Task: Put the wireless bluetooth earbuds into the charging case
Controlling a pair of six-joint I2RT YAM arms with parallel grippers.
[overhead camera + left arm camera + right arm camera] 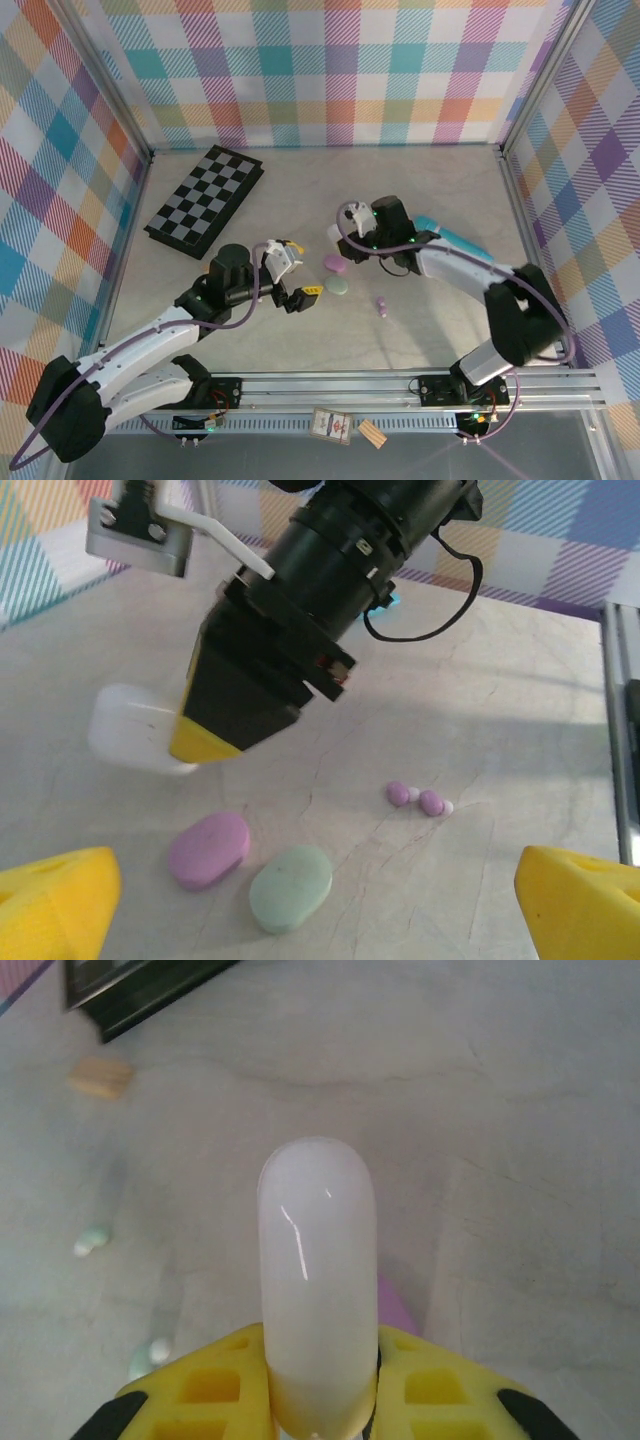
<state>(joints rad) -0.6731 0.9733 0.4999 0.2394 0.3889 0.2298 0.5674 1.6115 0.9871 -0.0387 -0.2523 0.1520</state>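
Note:
My right gripper (320,1370) is shut on a white charging case (317,1270), which stands on edge between its yellow fingers (200,1390). From the left wrist view the same white case (130,725) hangs well above the table under the right gripper (215,735). A purple case (208,849) and a pale green case (291,886) lie closed side by side. Two purple earbuds (417,799) sit to their right. Two pale green earbuds (92,1240) lie left of the held case. My left gripper (320,920) is wide open and holds nothing, hovering near the cases (336,275).
A folded chessboard (205,200) lies at the back left. A turquoise stick (450,238) rests beside the right arm. A small wooden block (100,1077) sits near the board. The metal rail (400,385) runs along the near edge.

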